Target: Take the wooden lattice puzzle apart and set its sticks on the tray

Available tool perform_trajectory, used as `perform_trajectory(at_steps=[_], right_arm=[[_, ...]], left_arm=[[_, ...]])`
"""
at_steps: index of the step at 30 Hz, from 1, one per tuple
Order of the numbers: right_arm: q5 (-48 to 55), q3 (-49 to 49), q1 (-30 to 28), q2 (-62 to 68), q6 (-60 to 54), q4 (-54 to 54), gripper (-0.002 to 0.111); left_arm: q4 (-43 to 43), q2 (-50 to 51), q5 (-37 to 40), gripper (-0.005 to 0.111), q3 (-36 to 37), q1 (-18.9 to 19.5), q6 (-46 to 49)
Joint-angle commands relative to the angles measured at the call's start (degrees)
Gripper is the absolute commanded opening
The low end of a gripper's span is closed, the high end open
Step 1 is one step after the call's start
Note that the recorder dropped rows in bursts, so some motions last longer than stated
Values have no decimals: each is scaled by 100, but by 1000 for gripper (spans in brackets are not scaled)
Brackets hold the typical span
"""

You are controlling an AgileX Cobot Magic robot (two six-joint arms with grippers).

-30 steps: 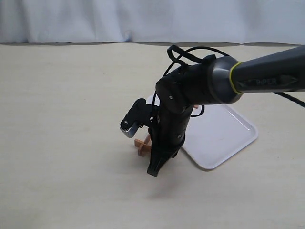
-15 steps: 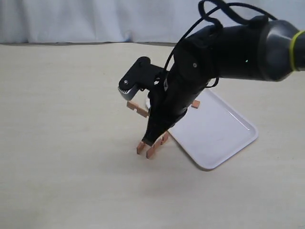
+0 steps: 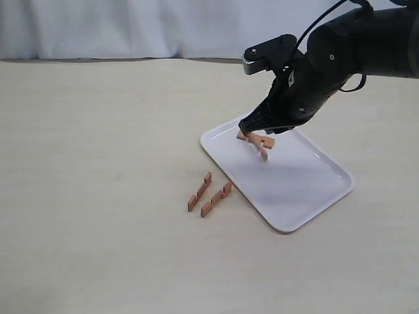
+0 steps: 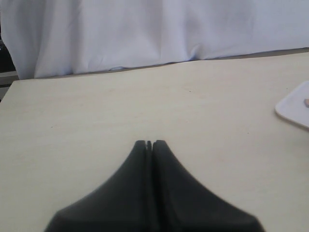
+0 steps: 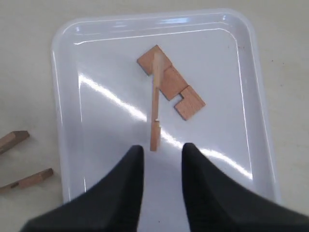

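The left claw [image 4: 149, 143] is shut on nothing, well apart from the tray [image 3: 308, 196]. Two sticks [image 3: 200, 191] lie side by side on the counter [image 3: 98, 163], long axes pointing toward the tray's near-left rim, just beside it. The right claw [image 5: 161, 152], the nearer one, is held over the tray with jaws parted and empty, so both are reached leftward. The other sticks [image 5: 171, 82] are in the tray.

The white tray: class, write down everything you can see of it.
The tray is a flat white rectangle, plastic by its gloss, with rounded corners and a low raised rim. It lies flat on the pale table, set at an angle in the exterior view. Two notched wooden sticks are over its middle, one flat on it. The open right gripper hovers above.
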Motion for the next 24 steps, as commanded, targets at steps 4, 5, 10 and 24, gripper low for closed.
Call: perform_trajectory(at_steps=[4, 5, 10, 24], right_arm=[[-39, -12, -23, 124, 22, 353, 56], [-39, -12, -23, 111, -34, 571, 56], [151, -12, 263, 72, -1188, 1466, 56], [443, 19, 1172, 82, 768, 816, 52]], left_arm=[[-22, -18, -54, 0, 14, -48, -6], [-22, -18, -54, 0, 14, -48, -6], [-22, -18, -54, 0, 14, -48, -6], [-22, -18, -54, 0, 14, -48, -6]])
